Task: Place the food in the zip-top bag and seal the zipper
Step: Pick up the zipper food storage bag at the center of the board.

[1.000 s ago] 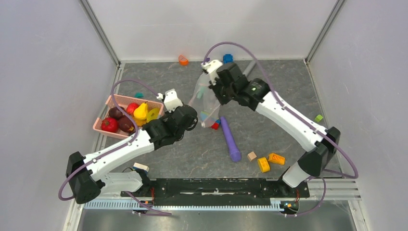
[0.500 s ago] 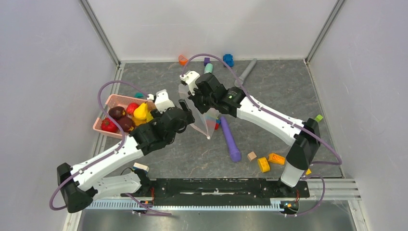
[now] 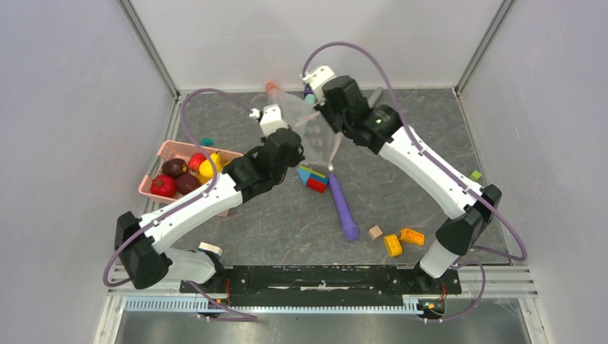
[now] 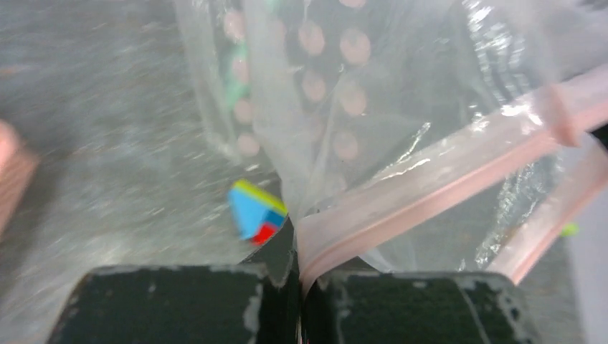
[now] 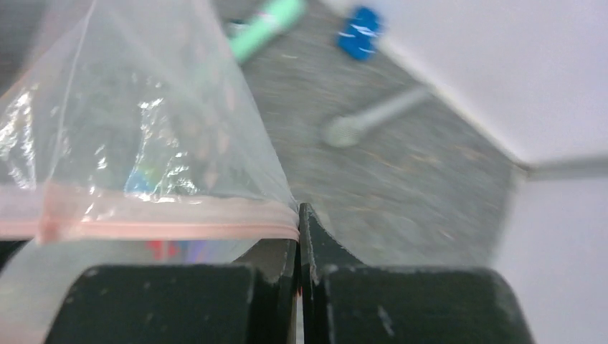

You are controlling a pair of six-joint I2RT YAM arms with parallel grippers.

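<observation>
Step in hand: the zip-top bag (image 3: 310,132) is held up off the tabletop (image 3: 287,215) between both arms; its mouth is judged to be readied for loading.
Left jaws: closed tight on the zipper (image 4: 423,190) strip along the mouth.
Right jaws: pinched shut on the same strip at a corner of the bag.
Food (image 3: 185,175): none is seen in the bag; it lies in the pink basket (image 3: 179,146), well apart to the left.
Next move: one arm must be freed for the fruit while the mouth is kept open.
Risk: the floppy film may collapse shut.
</observation>
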